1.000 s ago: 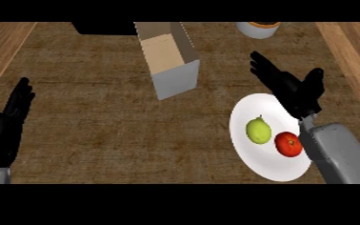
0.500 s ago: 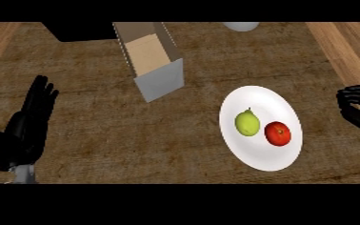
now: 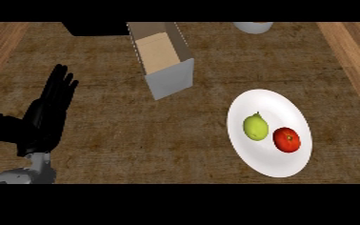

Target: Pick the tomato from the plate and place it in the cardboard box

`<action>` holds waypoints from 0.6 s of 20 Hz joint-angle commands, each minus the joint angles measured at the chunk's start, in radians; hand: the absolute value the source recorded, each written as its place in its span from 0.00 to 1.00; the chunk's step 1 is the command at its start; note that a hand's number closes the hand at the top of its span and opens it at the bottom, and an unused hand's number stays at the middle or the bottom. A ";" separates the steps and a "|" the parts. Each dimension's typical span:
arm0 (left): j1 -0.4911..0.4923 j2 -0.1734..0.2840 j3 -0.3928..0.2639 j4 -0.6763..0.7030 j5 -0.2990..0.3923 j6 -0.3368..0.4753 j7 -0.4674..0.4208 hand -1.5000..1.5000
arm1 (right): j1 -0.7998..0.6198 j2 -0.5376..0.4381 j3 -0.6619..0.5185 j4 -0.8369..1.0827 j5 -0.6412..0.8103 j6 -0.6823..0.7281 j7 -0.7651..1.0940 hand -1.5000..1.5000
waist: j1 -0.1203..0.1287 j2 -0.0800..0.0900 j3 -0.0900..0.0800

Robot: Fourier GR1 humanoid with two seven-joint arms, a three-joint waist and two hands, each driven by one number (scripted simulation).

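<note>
Fingers straight and relaxed, your left hand point(image 3: 48, 117) rests well to the left of the cardboard box point(image 3: 163, 62), holding nothing; your right hand shows nowhere, so you cannot tell its state. The box stands open-topped, and to its lower right lies the white plate point(image 3: 264, 164). On that plate you have a green pear-like fruit point(image 3: 256, 126) and, just to its right, the tomato point(image 3: 287, 139), still untouched. Expect the tomato to be light, smooth, round and likely to roll or bruise, so curl round its widest middle from above.
</note>
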 commanded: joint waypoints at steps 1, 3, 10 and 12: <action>0.005 -0.019 -0.028 -0.010 -0.010 -0.001 0.005 0.50 | 0.043 -0.150 0.060 -0.039 0.083 0.112 0.068 0.00 | 0.021 0.001 -0.002; 0.012 -0.037 -0.037 -0.006 -0.017 0.009 -0.003 0.50 | 0.075 -0.197 0.100 -0.105 0.091 0.185 0.145 0.00 | 0.017 0.000 -0.004; 0.019 -0.018 -0.003 -0.012 -0.014 -0.013 0.004 0.50 | 0.119 -0.247 0.085 -0.427 -0.025 0.310 0.473 0.00 | 0.017 -0.002 -0.003; -0.076 -0.048 -0.019 0.014 -0.041 0.028 0.050 0.50 | 0.117 -0.199 0.071 -0.457 -0.047 0.323 0.501 0.00 | 0.015 0.000 -0.001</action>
